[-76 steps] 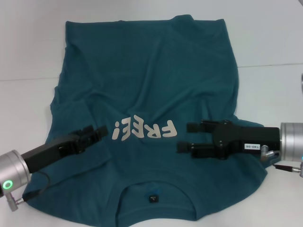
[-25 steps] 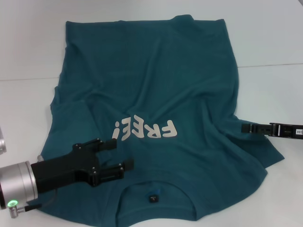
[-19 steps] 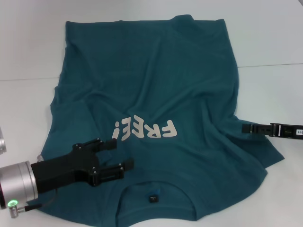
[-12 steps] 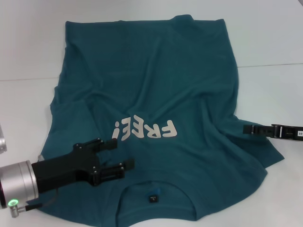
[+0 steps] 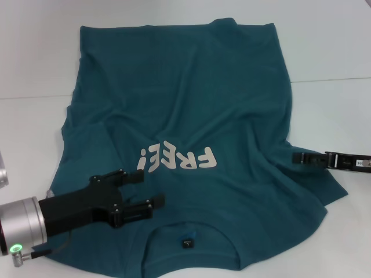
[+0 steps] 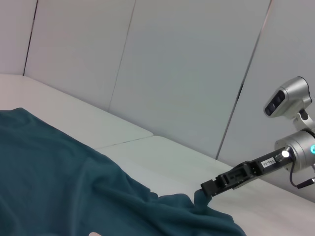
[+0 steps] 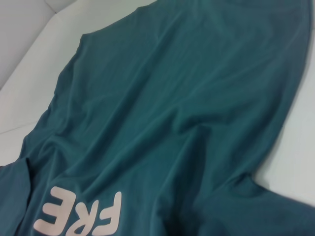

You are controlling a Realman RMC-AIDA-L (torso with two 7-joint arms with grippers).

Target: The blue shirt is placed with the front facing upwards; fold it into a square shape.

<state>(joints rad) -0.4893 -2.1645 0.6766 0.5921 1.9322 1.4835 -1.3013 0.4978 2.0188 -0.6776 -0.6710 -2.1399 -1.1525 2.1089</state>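
Note:
The blue shirt point(image 5: 191, 98) lies spread face up on the white table, its off-white "FREE!" lettering point(image 5: 177, 159) toward me and its collar with the dark neck label point(image 5: 186, 242) at the near edge. My left gripper point(image 5: 152, 187) is open just above the cloth, left of the collar. My right gripper point(image 5: 295, 157) is at the shirt's right sleeve edge. In the left wrist view that right gripper point(image 6: 205, 188) is pinched on a raised bit of the shirt point(image 6: 49, 172). The right wrist view shows the shirt point(image 7: 172, 108) and bare table beside it.
The white table point(image 5: 330, 75) has bare surface to the right, left and behind the shirt. Pale wall panels point(image 6: 187, 73) stand behind the table. The right arm's silver wrist point(image 6: 295, 147) reaches in from the side.
Over three seconds the right gripper withdrew from mid-shirt to the right sleeve edge, and the left gripper moved toward the collar and opened. In the last half second the right gripper crept slightly inward.

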